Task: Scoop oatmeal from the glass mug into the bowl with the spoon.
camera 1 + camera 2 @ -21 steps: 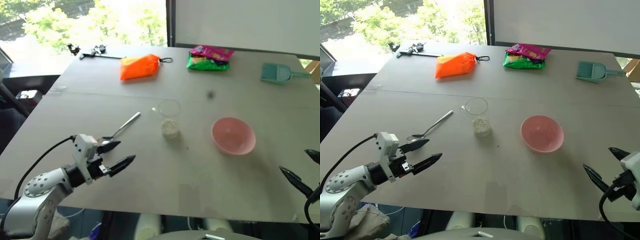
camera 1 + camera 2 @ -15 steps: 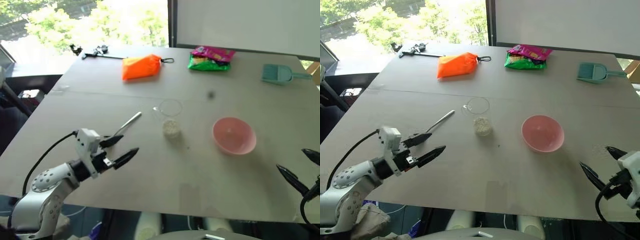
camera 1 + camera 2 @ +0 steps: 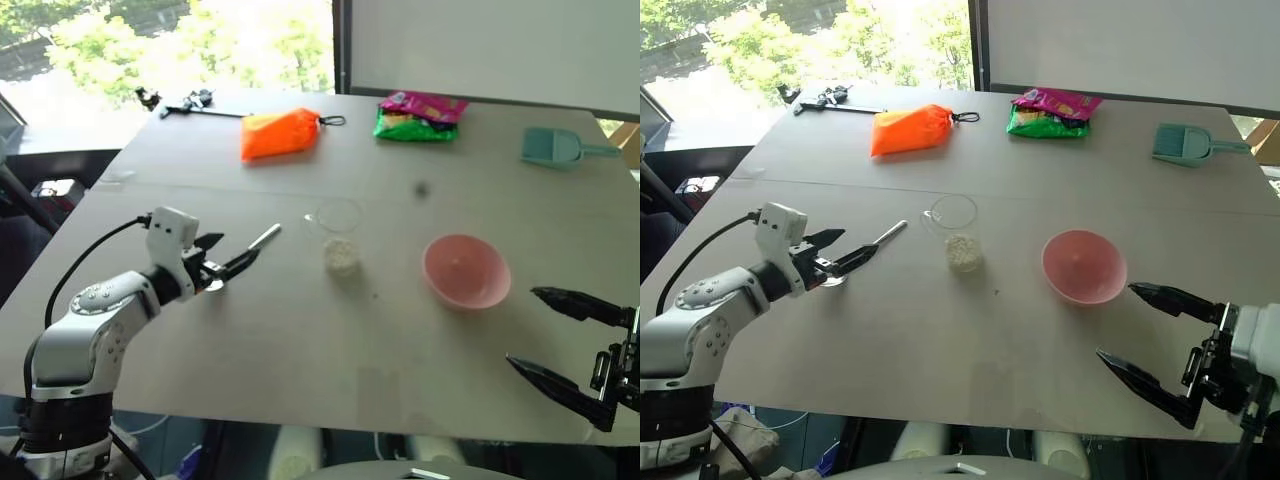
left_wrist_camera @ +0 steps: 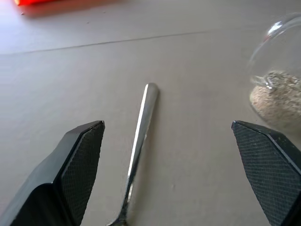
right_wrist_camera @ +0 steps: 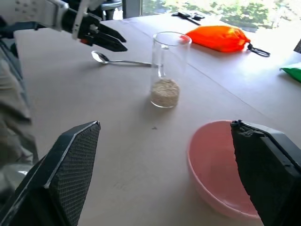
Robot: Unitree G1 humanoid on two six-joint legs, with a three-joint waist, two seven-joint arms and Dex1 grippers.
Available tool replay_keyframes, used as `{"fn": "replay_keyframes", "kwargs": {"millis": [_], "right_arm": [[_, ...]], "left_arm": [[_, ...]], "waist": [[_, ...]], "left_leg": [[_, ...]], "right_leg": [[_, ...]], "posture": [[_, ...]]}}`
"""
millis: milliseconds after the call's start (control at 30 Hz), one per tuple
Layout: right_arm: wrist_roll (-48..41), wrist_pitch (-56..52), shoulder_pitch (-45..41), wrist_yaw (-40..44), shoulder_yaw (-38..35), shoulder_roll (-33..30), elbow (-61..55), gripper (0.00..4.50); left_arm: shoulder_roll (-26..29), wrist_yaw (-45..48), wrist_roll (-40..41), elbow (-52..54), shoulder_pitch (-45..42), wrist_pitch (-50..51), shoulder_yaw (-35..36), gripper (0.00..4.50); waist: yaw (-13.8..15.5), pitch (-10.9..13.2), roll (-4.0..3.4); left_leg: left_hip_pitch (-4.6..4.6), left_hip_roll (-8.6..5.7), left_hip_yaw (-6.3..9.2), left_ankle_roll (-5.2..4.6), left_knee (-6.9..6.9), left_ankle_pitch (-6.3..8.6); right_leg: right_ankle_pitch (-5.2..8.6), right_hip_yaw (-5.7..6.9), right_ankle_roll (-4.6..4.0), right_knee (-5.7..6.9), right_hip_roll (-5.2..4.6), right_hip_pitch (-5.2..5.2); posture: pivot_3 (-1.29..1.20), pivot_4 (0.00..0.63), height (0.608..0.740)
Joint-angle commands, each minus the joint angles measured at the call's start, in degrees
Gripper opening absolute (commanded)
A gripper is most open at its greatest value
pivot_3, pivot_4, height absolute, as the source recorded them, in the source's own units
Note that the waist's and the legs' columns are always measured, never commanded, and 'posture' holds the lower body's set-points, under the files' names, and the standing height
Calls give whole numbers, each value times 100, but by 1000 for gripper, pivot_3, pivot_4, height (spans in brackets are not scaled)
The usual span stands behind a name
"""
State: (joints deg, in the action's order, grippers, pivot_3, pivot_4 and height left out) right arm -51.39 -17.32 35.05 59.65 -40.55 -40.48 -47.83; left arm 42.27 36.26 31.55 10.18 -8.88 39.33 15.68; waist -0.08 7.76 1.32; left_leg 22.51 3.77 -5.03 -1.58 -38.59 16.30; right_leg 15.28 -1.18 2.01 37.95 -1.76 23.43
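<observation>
Left pincer (image 3: 228, 264) now reaches over the spoon (image 4: 139, 141), and the right pincer (image 3: 1148, 345) sits closer to the bowl (image 3: 1084, 266).
Both pincers are spread wide and grasp nothing. Spoon lies toward the tabletop's (image 3: 330, 340) left edge, beside the glass mug (image 3: 340, 238) holding oatmeal (image 3: 342, 258); pinching the thin, flat handle may skid it into the mug.

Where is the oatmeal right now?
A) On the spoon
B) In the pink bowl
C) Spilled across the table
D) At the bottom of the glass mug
D: the oatmeal sits as a pale heap at the bottom of the glass mug, while the bowl looks empty and the spoon lies bare on the table.
</observation>
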Motion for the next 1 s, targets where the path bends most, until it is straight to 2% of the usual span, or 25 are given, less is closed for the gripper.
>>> {"fn": "replay_keyframes", "kwargs": {"millis": [33,133,267,400,433,500,533,700,733,800,933,1000], "right_arm": [[-339,82,-140,202,-263,-131,151,4500],[-367,138,-151,331,-315,-129,168,4500],[-256,367,-122,665,-306,-52,182,4500],[25,579,-76,762,-50,141,244,4500],[74,603,-77,753,3,173,256,4500],[125,595,-42,718,84,214,249,4500],[150,606,-14,708,108,233,226,4500],[260,578,26,431,245,292,52,4500],[307,574,1,309,290,318,18,4500],[432,587,-69,33,366,384,-37,4500],[546,-94,-557,-1398,638,254,-422,4500],[7,-550,-946,-1969,765,-73,-632,4500]], "left_arm": [[148,182,-195,-74,-238,-57,-251,4469],[184,162,-279,-114,-347,150,-404,4469],[40,-222,-378,-322,-937,761,-655,4469],[137,-195,-887,-832,-1429,979,-1334,4469],[174,-91,-983,-935,-1476,956,-1488,3951],[239,93,-1080,-1068,-1530,1043,-1710,3255],[261,140,-1124,-1106,-1544,1073,-1764,2689],[308,288,-1258,-1250,-1535,1131,-1802,375],[273,283,-1275,-1270,-1536,1097,-1764,29],[184,230,-1316,-1292,-1523,916,-1642,29],[-382,-225,-849,-1088,-1645,341,-459,29],[-447,-218,-834,-778,-1705,-191,-165,29]], "waist": [[13,5,8],[53,6,10],[99,8,13],[97,8,13],[92,8,13],[70,8,12],[74,7,14],[81,6,5],[83,5,4],[84,5,4],[85,10,12],[79,17,21]], "left_leg": [[2,-3,0,0,0,0],[4,-6,2,0,0,0],[7,-5,12,0,0,0],[8,-11,22,0,-10,0],[8,-12,19,0,-11,0],[8,-12,15,0,-12,0],[8,-12,13,0,-11,0],[7,-11,17,0,-11,0],[6,-11,16,0,-12,0],[3,-11,14,0,-13,0],[7,-10,16,0,-27,-1],[28,-5,26,1,-59,-1]], "right_leg": [[0,-1,1,0,-4,0],[-1,0,2,-1,-6,1],[-1,10,2,2,-3,1],[-2,16,4,3,-4,-6],[-2,14,4,4,-4,-6],[-2,9,4,4,-4,-5],[-2,7,4,5,-4,-2],[-2,11,4,8,-5,-4],[-2,11,4,8,-5,-4],[-2,9,4,9,-6,-6],[-2,11,4,19,-11,-5],[-2,19,4,41,-9,4]], "posture": [[0,150,740],[0,150,740],[0,150,740],[0,150,740],[0,150,740],[0,150,740],[0,150,740],[0,150,740],[0,150,740],[0,150,740],[0,150,740],[0,150,740]]}}
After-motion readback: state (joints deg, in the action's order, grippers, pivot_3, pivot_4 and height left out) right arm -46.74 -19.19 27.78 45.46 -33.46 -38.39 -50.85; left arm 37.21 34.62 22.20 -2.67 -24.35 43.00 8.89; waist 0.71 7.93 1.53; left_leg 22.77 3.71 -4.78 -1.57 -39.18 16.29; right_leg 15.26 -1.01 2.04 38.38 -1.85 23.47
